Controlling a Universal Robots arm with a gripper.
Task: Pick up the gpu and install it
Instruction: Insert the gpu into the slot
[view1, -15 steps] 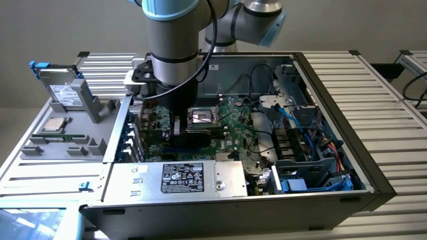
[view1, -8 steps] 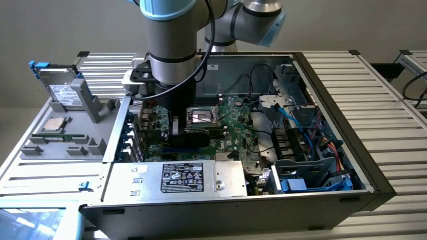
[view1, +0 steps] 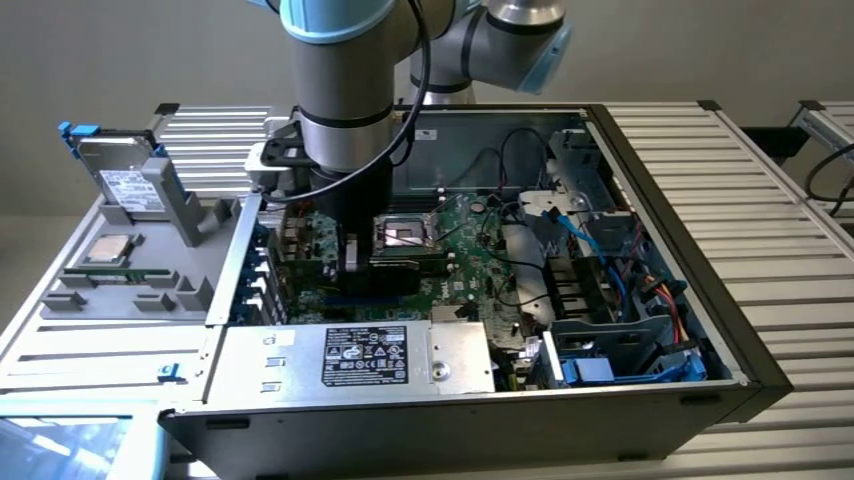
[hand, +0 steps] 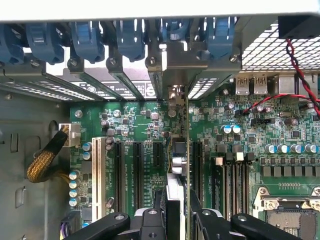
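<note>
In the wrist view the gpu (hand: 179, 150) shows edge-on as a thin upright card between my fingers. Its silver bracket end (hand: 175, 95) reaches the rear slot openings of the case. My gripper (hand: 177, 222) is shut on the gpu, one black finger (hand: 150, 220) on each side of it. The card stands over the green motherboard (hand: 145, 115), in line with the black expansion slots (hand: 136, 165); whether it is seated I cannot tell. In the exterior view my gripper (view1: 350, 255) reaches down inside the open computer case (view1: 747, 330), toward the exterior view's left of the CPU socket (view1: 400, 235).
Blue slot latches (hand: 130, 40) line the rear wall above the card. A white slot (hand: 98, 170) and yellow braided cables (hand: 45, 160) lie to one side, a red-black wire (hand: 300, 65) to the other. The power supply (view1: 374, 355) sits at the front; a grey parts tray (view1: 114, 250) stands outside.
</note>
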